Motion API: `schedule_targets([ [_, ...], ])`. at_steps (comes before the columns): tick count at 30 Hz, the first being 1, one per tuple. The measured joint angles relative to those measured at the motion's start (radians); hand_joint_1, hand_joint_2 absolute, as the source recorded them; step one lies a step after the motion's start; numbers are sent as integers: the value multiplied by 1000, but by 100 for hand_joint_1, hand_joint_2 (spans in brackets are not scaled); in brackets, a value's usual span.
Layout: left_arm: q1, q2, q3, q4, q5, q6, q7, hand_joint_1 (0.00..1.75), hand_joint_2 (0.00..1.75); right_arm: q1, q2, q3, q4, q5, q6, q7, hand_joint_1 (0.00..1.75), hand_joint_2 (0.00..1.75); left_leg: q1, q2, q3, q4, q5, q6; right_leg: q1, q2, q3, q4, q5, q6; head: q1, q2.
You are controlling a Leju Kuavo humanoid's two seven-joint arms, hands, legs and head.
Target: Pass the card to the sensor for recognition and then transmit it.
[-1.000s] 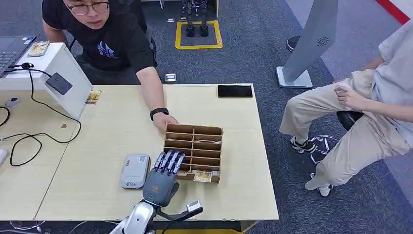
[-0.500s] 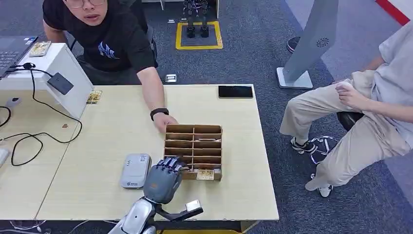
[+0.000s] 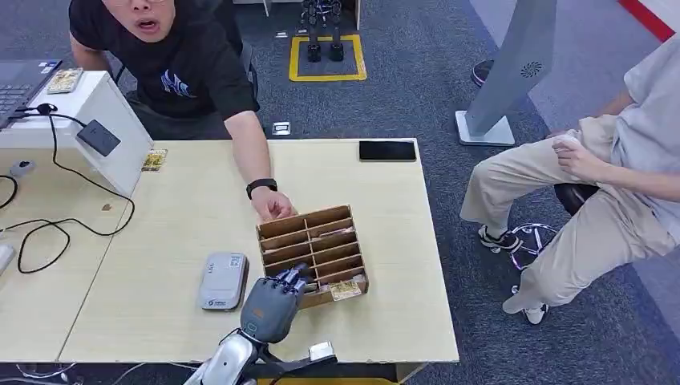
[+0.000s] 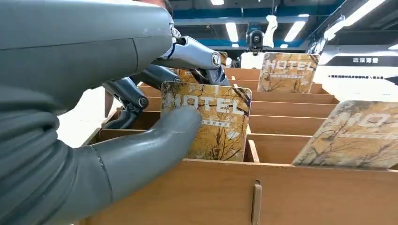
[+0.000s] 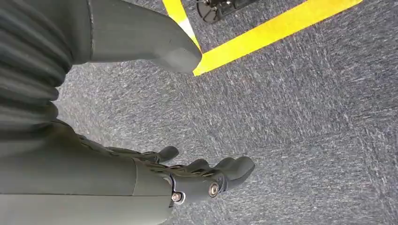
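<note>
- The grey sensor [image 3: 223, 280] lies flat on the table [image 3: 160, 233], left of the box.
- The left hand [image 3: 271, 305] pinches a hotel card [image 4: 206, 119] in the wooden box [image 3: 313, 253].
- The right hand [image 5: 141, 154] hangs over carpet, fingers apart, holding nothing.
</note>
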Motion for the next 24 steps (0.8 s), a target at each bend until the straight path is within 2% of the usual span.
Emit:
schedule_targets([
  [6,6,-1,5,-7,-5,0,-12,175,175,0,0,0,0,0,-2,0,0,175,0,0,0,0,0,0,0,0,0,0,0,0,0,0],
  [14,40,-23,68,-53,16,-1,-92,175,175,0,-1,0,0,0,-12,0,0,175,0,0,0,0,0,0,0,0,-1,0,0,0,0,0],
  [24,50,-38,100,-58,22,-2,-108,175,175,0,-2,0,2,-1,-13,-2,0,175,0,0,0,0,0,0,0,0,-1,0,0,0,0,0],
])
